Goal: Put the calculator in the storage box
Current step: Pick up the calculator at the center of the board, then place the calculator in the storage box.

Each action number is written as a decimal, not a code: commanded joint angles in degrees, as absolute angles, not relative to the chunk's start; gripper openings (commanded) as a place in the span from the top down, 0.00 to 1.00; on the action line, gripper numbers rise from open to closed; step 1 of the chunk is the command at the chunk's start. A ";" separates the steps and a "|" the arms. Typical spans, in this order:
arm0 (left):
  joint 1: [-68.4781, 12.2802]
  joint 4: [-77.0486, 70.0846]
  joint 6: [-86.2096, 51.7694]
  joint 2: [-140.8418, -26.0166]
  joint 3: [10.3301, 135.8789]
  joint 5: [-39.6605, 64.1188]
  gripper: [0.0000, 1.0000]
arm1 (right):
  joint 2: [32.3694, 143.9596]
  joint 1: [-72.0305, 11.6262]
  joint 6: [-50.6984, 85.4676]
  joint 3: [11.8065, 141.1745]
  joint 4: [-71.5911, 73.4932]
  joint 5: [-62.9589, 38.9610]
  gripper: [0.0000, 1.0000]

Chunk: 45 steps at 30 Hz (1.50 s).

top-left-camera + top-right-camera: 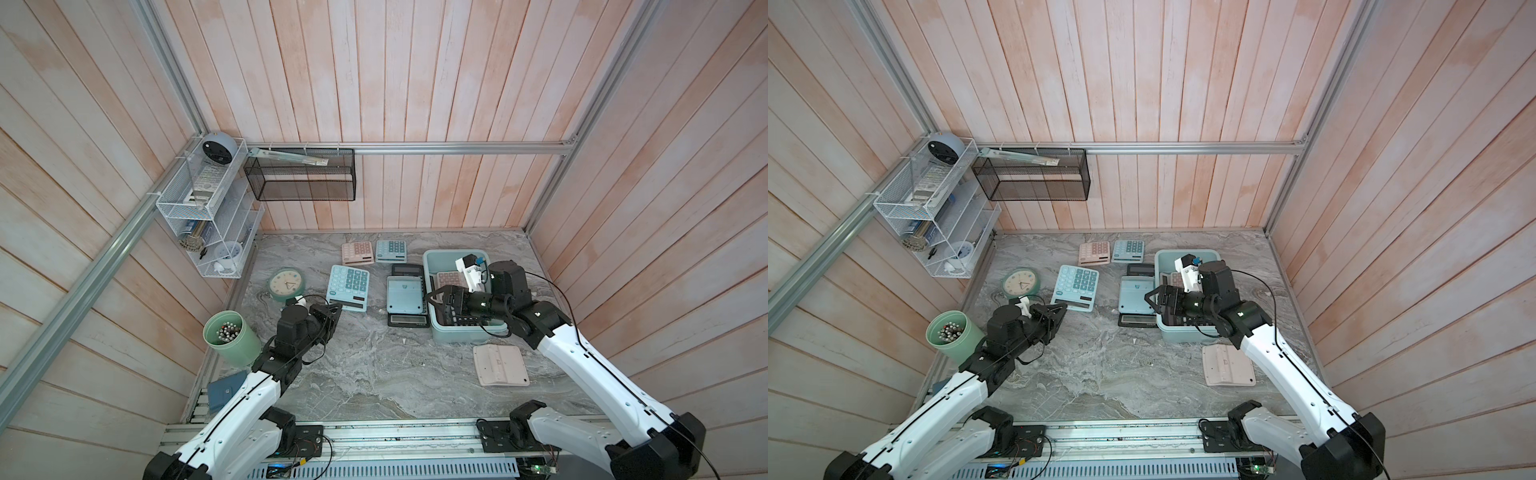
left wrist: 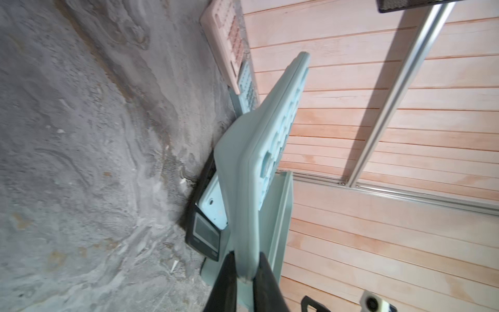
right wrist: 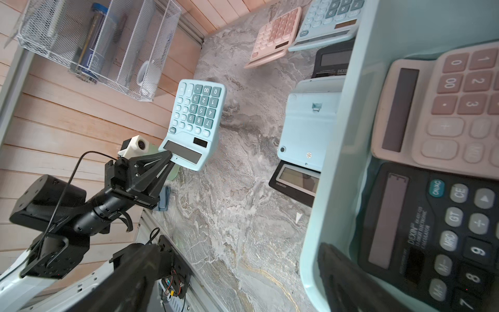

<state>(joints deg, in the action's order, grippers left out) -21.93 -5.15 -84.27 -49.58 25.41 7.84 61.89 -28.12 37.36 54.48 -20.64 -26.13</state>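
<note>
Left hand (image 3: 172, 158) pinches blue calculator (image 3: 197, 118); black calculator (image 3: 437, 237) reads DEXIN.

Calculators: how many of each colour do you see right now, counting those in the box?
Blue calculators: 3
Pink calculators: 3
Black calculators: 3
Total: 9, with 2 showing inside the box

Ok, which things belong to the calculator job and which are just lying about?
Job: light blue calculator, gripped by the left end effector; pale teal rectangular plastic storage box; open right end effector.
Lying about: round green clock; round green pen cup; black mesh basket.
</note>
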 commanded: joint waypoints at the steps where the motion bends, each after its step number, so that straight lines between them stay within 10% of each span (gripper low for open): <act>1: -26.73 -14.08 -90.74 -50.11 28.59 -4.56 1.00 | 60.65 -30.49 49.53 51.09 -7.72 -21.53 0.02; 19: -44.78 -52.56 -95.63 -72.90 33.34 -22.45 1.00 | 66.60 -45.39 64.56 43.78 18.07 1.57 0.03; 27: -47.93 -56.51 -95.02 -75.85 34.28 -24.15 1.00 | 71.06 -47.62 65.21 37.44 39.55 6.37 0.36; 45: -49.43 -58.62 -94.36 -77.85 34.72 -24.46 1.00 | 75.16 -49.45 60.63 39.78 48.80 3.21 0.54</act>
<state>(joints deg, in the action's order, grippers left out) -48.93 -54.96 -95.59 -77.52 32.51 -24.34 73.91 -49.06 62.35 37.60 46.19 3.75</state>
